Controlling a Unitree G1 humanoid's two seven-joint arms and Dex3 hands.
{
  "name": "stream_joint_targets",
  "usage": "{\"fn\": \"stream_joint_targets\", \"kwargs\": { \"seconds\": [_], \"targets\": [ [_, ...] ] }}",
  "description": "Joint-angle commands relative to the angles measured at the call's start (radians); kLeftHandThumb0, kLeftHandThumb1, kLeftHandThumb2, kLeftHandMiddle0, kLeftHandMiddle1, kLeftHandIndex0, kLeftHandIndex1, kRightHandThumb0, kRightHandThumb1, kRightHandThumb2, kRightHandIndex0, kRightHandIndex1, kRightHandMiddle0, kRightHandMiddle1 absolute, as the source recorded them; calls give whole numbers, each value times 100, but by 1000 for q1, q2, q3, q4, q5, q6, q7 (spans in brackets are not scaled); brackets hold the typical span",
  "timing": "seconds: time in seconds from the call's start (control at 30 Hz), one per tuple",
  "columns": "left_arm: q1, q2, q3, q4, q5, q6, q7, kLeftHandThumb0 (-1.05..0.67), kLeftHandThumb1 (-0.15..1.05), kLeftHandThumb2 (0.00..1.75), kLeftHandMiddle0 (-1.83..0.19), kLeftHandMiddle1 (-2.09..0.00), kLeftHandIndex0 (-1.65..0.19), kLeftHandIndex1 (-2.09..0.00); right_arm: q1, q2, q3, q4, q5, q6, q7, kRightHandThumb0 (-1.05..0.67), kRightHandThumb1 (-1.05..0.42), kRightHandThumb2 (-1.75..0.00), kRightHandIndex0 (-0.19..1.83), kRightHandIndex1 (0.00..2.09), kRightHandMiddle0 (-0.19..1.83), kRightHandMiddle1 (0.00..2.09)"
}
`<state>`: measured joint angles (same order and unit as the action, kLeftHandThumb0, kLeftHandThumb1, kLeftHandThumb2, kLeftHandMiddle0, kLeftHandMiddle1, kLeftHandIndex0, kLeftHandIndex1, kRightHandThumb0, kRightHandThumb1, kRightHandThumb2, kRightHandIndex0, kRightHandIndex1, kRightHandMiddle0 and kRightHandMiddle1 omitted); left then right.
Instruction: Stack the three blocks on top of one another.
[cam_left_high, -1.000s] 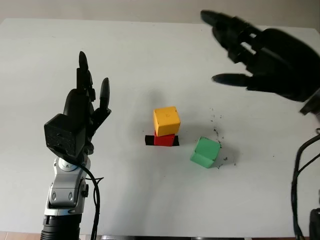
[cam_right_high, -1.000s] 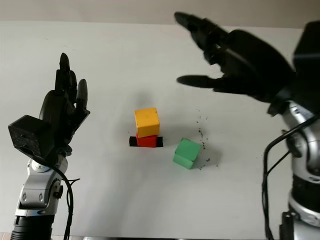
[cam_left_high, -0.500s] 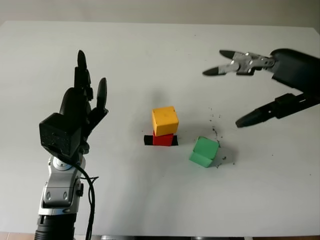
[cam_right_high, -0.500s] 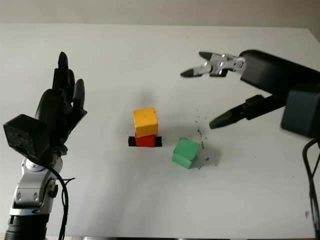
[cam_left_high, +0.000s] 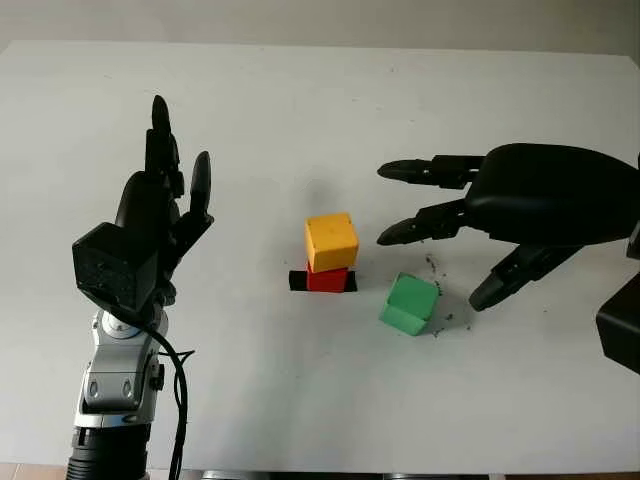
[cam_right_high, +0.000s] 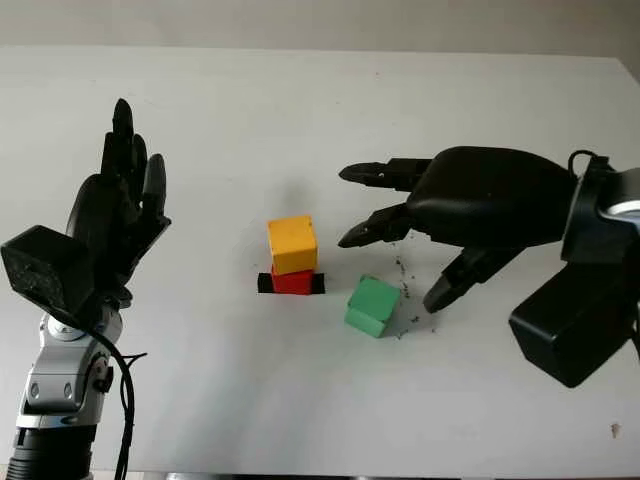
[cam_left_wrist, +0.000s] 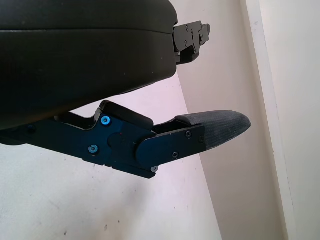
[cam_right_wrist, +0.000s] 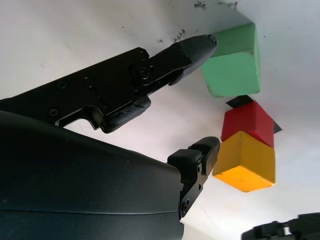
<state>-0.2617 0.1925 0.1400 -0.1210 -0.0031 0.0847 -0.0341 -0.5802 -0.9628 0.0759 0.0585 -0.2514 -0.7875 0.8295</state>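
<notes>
The yellow block (cam_left_high: 331, 241) sits on the red block (cam_left_high: 329, 279); the green block (cam_left_high: 410, 304) lies at four o'clock. The right hand (cam_left_high: 450, 215) hovers above it, empty, fingers uncurled. The left hand (cam_left_high: 160, 215) is raised at nine o'clock, likewise empty and uncurled.

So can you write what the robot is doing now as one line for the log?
stack: yellow block on red block | green block on table, unstacked | right hand open above green block | left hand open, raised

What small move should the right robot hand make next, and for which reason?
Probably it should lower a little and close around the green cube. The right robot hand is open, just above and to the right of this cube, which lies alone on the white table, while the yellow cube already sits on the red cube. The left robot hand is open, raised at the left.
</notes>
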Motion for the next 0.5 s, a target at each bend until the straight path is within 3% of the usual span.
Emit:
{"fn": "stream_joint_targets", "kwargs": {
  "seconds": [0.0, 0.47],
  "targets": [
    [-6, 0, 1, -7, 1, -12, 4, -75, 105, 64, 19, 0, 19, 0, 24, 5, 13, 10, -5, -16, -17, -61, -86, -5, -1, 5, 49, 12],
    [3, 7, -3, -12, 22, 0, 4, -74, 105, 65, 19, 0, 19, 0, 65, 17, 55, 73, -63, -89, -117, -56, -87, -6, -2, 5, 56, 14]
  ]
}}
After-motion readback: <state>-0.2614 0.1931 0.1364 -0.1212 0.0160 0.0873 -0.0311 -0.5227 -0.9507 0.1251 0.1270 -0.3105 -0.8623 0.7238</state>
